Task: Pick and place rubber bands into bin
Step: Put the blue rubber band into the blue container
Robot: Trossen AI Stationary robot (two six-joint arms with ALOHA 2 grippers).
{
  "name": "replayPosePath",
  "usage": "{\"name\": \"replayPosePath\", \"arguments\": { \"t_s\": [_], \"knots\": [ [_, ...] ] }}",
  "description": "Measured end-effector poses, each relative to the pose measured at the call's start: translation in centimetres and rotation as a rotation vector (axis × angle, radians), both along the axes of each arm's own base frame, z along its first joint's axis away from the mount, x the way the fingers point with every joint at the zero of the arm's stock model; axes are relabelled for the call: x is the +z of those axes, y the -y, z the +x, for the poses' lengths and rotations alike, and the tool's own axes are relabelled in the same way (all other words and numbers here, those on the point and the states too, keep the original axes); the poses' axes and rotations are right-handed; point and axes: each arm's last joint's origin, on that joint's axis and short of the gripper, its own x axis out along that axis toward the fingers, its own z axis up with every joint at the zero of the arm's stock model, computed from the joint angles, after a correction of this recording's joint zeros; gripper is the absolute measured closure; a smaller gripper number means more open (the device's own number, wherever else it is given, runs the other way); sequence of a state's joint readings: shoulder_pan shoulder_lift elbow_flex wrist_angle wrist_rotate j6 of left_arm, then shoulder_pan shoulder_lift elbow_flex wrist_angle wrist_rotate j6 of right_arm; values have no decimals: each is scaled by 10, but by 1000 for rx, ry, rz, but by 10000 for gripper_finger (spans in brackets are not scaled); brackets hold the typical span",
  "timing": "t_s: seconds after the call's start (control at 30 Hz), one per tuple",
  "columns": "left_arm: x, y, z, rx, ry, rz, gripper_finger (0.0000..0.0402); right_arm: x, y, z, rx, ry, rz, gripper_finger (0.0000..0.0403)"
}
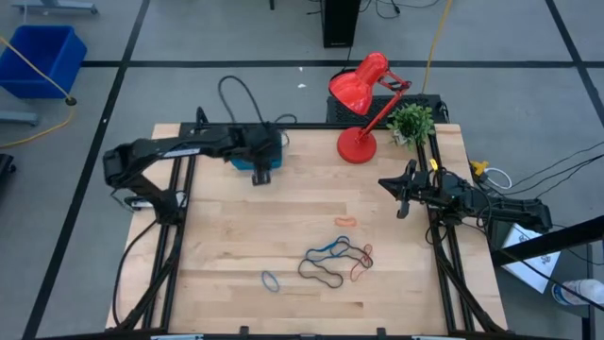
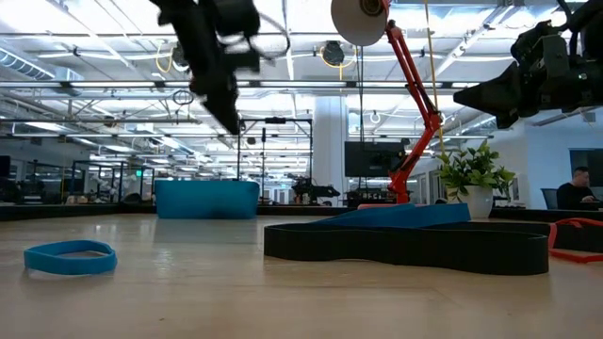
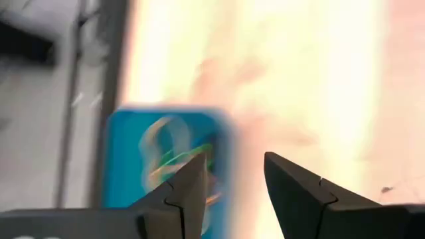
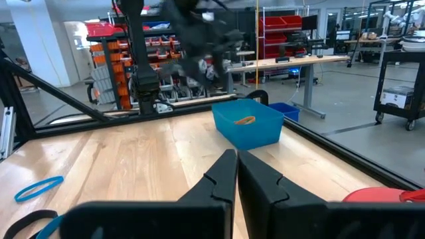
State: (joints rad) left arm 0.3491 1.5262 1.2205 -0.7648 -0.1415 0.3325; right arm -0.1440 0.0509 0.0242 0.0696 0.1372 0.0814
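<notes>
High view showed the left tool [image 1: 263, 177] open above the bin [image 1: 247, 161], the right tool [image 1: 404, 196] shut and idle. Rubber bands [image 1: 336, 260] lay tangled on the bench [image 1: 226, 246]; light, floppy and stretchy by the look of them, likely best pinched on one free strand at the pile's edge.

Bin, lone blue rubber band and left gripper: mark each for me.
bin [image 4: 247, 125]: right wrist view, front wall.
lone blue rubber band [image 1: 271, 280]: high view, on the loop.
left gripper [image 3: 234, 186]: left wrist view, midway between the fingertips, jaws apart over the bin.

We see a pale, smooth wooden tabletop [image 1: 283, 236], a smooth teal-blue plastic bin [image 4: 248, 123] at its far edge, and a glossy red metal lamp [image 1: 363, 99].
</notes>
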Motion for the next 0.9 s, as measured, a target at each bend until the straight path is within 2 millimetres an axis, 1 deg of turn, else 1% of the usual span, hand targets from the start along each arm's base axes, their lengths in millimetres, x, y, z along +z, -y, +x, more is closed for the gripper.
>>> {"name": "replayPosePath", "arguments": {
  "t_s": [0.07,0.13,0.2,0.33,0.5,0.63,0.73,0.9],
  "knots": [
    [11,20,0,-95,56,-55,243,0,0,0,0,-1,0,394],
    [18,41,0,-183,82,-94,243,0,0,0,-1,0,0,394],
    [20,61,-1,-265,68,-115,243,0,0,0,-1,-1,0,394],
    [17,103,-2,-429,6,-129,242,0,0,0,-1,-1,0,394],
    [9,152,0,-550,-33,-158,243,0,0,0,-1,-1,0,394],
    [-2,185,0,-636,-77,-162,243,0,0,0,-1,-1,0,394],
    [-12,202,4,-671,-98,-135,243,1,0,0,-1,7,-1,394],
    [-40,223,18,-679,-133,-148,243,1,0,0,-1,12,7,394]
  ]
}}
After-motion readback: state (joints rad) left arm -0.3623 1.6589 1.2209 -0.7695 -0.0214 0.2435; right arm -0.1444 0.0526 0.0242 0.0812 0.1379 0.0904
